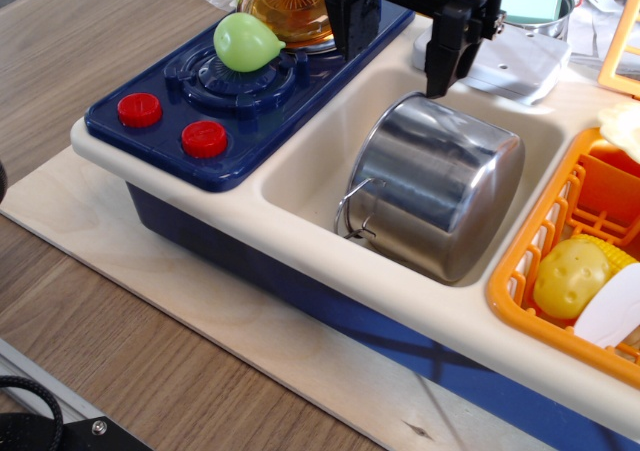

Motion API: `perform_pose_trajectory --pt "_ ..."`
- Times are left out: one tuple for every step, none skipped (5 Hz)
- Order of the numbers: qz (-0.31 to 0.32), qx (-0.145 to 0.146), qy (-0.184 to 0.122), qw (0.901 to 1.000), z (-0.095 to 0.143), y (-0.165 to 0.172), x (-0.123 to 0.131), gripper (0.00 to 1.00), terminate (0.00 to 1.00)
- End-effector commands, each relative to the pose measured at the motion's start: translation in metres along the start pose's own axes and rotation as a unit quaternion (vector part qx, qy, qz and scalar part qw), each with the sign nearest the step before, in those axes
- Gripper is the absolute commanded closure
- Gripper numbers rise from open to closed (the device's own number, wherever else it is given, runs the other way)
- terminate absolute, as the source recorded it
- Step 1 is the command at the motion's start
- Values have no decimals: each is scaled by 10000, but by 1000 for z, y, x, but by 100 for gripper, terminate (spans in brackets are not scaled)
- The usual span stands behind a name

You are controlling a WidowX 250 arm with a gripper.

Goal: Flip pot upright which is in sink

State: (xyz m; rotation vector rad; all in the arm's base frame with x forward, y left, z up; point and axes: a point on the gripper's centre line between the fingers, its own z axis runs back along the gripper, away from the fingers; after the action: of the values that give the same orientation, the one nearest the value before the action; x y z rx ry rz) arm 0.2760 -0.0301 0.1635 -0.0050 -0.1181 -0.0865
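The shiny steel pot (440, 186) lies tipped over in the cream sink (305, 166), leaning against the right wall. Its flat base faces right, and a thin wire handle (352, 203) points to the front left. My black gripper (397, 56) hangs just above the pot's far rim. It is open and empty, with one finger (347, 26) over the stove edge and the other (448, 63) over the back of the sink.
A navy stove (240, 101) with two red knobs is left of the sink, with a green toy fruit (245, 41) on the burner. Behind it is an amber lid (290, 6). An orange basket (575, 241) with yellow food sits at the right. A steel bowl (545, 6) stands behind.
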Motion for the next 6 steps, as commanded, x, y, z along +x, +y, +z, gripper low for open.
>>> perform_pose_trajectory --pt "0 0 0 10000 0 0 0 0 0" --pt "340 -1117 -43 9931 -12 7 1 0 0" --pt "466 -1754 -149 9833 -24 13 0 0 0" --pt "764 -2264 -222 9708 -35 11 -4 0 0" --pt "1012 -2617 -354 9592 -43 5 -7 0 0" --pt "1210 -2785 -474 9516 -51 -8 -5 0 0"
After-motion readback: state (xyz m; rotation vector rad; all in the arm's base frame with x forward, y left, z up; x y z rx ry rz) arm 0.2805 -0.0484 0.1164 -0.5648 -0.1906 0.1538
